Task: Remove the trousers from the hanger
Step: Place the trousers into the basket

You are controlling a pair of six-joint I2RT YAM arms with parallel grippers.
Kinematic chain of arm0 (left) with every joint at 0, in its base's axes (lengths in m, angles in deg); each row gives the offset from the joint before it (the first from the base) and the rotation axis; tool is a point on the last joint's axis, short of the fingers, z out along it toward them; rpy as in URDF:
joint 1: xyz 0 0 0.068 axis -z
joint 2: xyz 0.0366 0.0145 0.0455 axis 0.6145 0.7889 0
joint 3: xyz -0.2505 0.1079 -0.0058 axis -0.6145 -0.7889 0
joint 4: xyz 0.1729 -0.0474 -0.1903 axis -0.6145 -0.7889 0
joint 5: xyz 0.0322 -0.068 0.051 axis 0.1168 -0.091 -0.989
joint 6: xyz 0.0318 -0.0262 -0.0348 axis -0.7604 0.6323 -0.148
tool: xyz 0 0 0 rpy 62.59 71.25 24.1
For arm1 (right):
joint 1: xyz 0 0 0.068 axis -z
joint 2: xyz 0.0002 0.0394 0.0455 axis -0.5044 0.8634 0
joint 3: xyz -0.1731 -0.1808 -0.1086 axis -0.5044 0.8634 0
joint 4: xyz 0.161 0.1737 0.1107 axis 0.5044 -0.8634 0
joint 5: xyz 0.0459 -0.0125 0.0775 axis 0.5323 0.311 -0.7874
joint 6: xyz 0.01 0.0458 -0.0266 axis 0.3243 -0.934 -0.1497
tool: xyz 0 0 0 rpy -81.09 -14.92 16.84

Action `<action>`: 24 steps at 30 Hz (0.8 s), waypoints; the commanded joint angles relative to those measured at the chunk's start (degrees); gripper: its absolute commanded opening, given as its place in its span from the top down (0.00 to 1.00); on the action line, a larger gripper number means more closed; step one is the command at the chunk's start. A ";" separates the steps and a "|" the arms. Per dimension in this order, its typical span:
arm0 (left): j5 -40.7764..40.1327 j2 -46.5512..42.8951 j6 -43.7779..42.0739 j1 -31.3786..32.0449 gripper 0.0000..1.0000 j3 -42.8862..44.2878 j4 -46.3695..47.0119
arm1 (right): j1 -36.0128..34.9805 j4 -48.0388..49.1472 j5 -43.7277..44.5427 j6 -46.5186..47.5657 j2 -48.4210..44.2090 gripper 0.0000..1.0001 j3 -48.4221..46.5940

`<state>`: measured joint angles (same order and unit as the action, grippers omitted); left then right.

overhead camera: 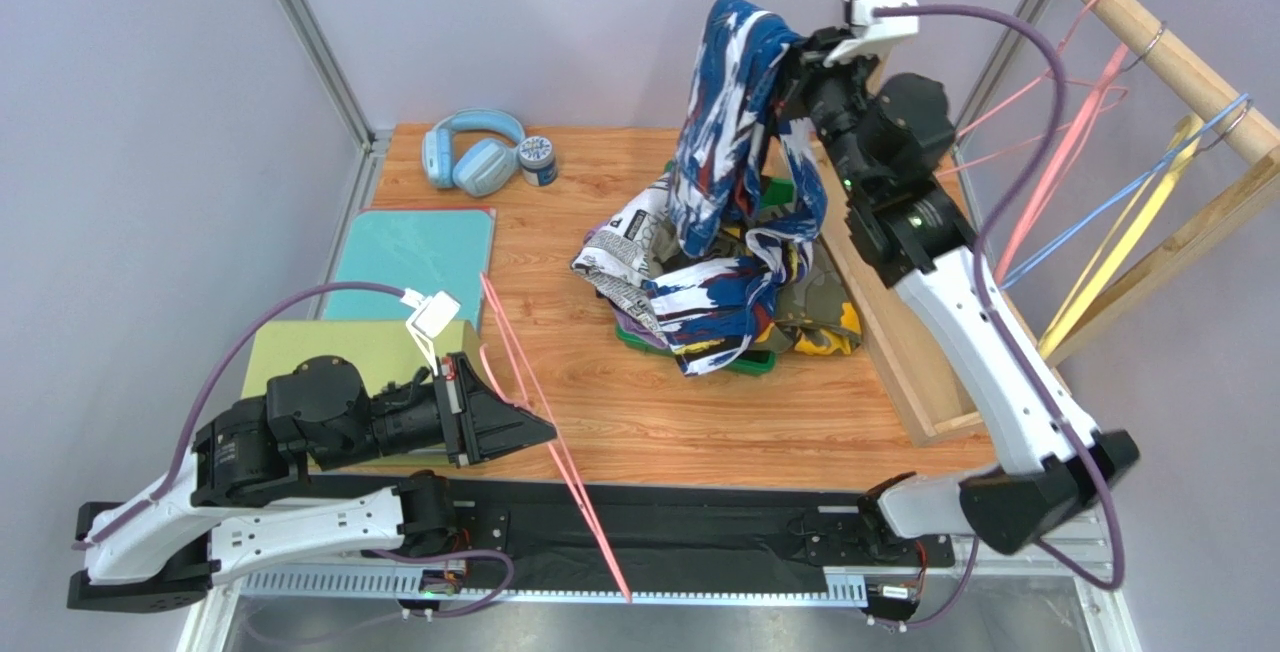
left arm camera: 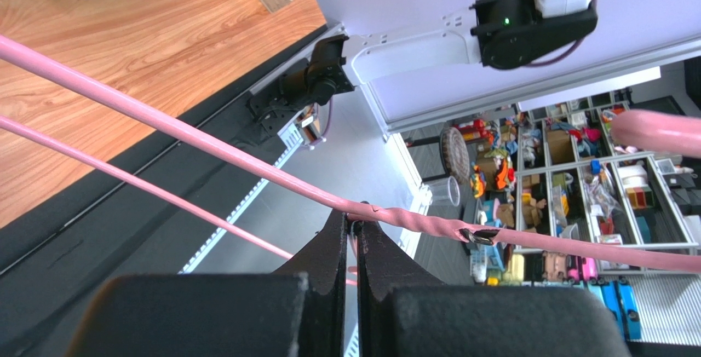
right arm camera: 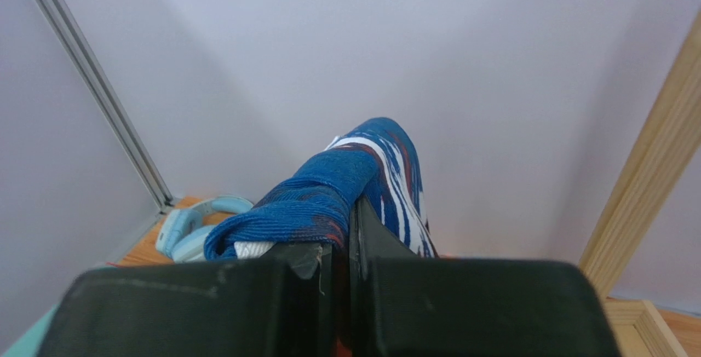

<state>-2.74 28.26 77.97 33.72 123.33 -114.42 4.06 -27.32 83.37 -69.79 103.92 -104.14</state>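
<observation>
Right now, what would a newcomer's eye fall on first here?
The right gripper, shut on the blue-white-red trousers, holds them high above the table, their lower end trailing into the heap of other trousers mid-table. At the near left edge, the left gripper is shut on a bare pink hanger.

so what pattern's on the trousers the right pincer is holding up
Blue, white and red abstract print on those trousers, clearest in the top external view.

The abstract-print trousers (overhead camera: 732, 97) are blue, white, red (newsprint trousers (overhead camera: 624, 255) black-and-white); the hanger (left arm camera: 164, 120) is pink.
</observation>
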 commanded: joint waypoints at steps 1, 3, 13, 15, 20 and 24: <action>0.58 0.50 -0.56 0.08 1.00 2.28 3.43 | -0.57 -1.50 -0.22 -3.88 -7.21 1.00 3.62; 0.58 0.68 -0.74 0.08 1.00 2.63 3.43 | -0.57 -3.55 -0.04 -5.55 -9.32 1.00 8.01; 2.07 2.53 -1.53 0.08 1.00 3.34 4.39 | -6.36 -9.34 -2.68 -8.02 -10.66 1.00 26.83; 1.99 2.61 -1.62 0.08 1.00 3.16 4.75 | -8.55 -11.98 -2.50 -8.81 -8.54 1.00 26.66; 2.51 3.58 -1.79 0.08 1.00 3.16 5.71 | -10.93 -17.35 -6.09 -11.54 2.70 1.00 24.12; 2.86 4.02 -1.88 0.08 1.00 3.34 5.89 | -16.98 -21.04 -3.65 -8.55 10.70 1.00 15.00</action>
<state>-1.17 31.40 77.62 33.72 124.82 -111.69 -7.77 -41.88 80.88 -78.72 108.83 -81.28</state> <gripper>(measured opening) 0.017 0.026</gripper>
